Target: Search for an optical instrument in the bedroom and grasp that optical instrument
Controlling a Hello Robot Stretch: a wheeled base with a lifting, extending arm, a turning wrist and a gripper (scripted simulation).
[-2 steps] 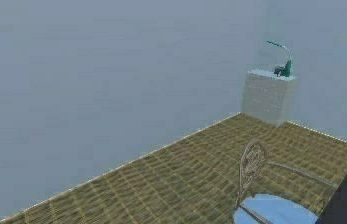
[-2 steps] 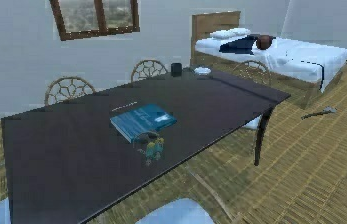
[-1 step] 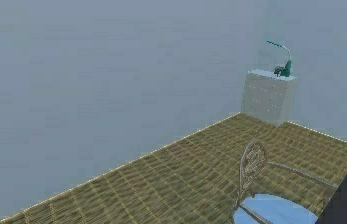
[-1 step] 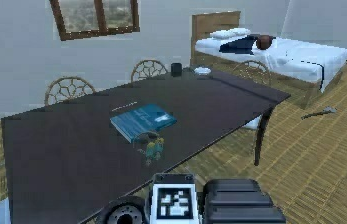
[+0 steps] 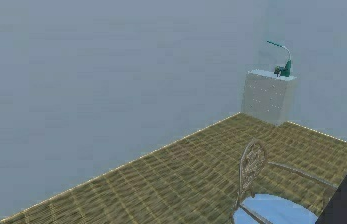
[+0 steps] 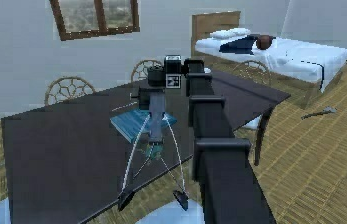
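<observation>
**Optical instrument unconfirmed: a teal thing lies at the gripper on the table**

In the arm side view the dark arm [image 6: 221, 165] rises from the bottom edge. At its far end, the gripper [image 6: 153, 198] points back toward the near edge of the dark table [image 6: 61, 150]. Its two thin fingers [image 6: 127, 196] end in dark pads. How the fingers are set cannot be told.

Behind the fingers' upper part a small teal thing [image 6: 131, 126] lies on the tabletop. Its shape is too vague to call it the optical instrument for certain. Since it rests on the table just there, I cannot tell whether the gripper holds anything.

Round-backed chairs [image 6: 71, 90] stand along the table's far side. Beyond them are a wood-framed window or picture [image 6: 96, 15] and a bed [image 6: 291, 58] with white covers.

In the forward view a blue-seated chair [image 5: 266, 195] stands nearest. A white dresser [image 5: 268, 95] with a green lamp [image 5: 281, 62] on top fills the far corner.
</observation>
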